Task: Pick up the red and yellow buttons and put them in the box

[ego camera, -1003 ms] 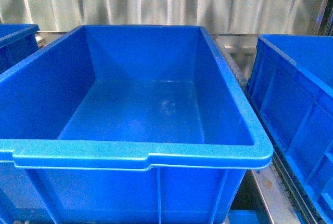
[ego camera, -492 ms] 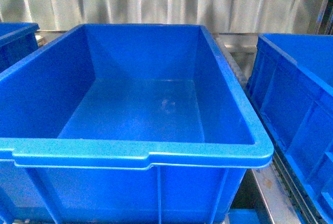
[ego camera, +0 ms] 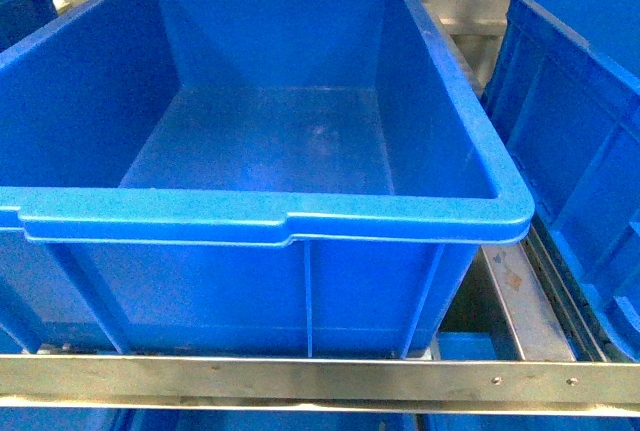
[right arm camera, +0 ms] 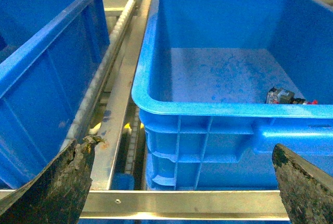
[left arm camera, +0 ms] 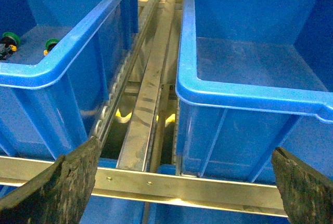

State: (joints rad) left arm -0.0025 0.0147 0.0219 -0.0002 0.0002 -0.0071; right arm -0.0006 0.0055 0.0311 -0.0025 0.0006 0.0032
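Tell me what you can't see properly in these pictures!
- Left bin, left wrist view: two green-capped switches sit at the picture's edge; the bin's wall hides the rest of its floor.
- Right bin, right wrist view: a switch peeks over the near rim, too small to tell its cap colour.
- Front view: neither arm shows, and the side bins are cut off.
- Both wrist views: only the outer fingertips show.

Green-capped switches in left blue bin; steel roller rack beneath.
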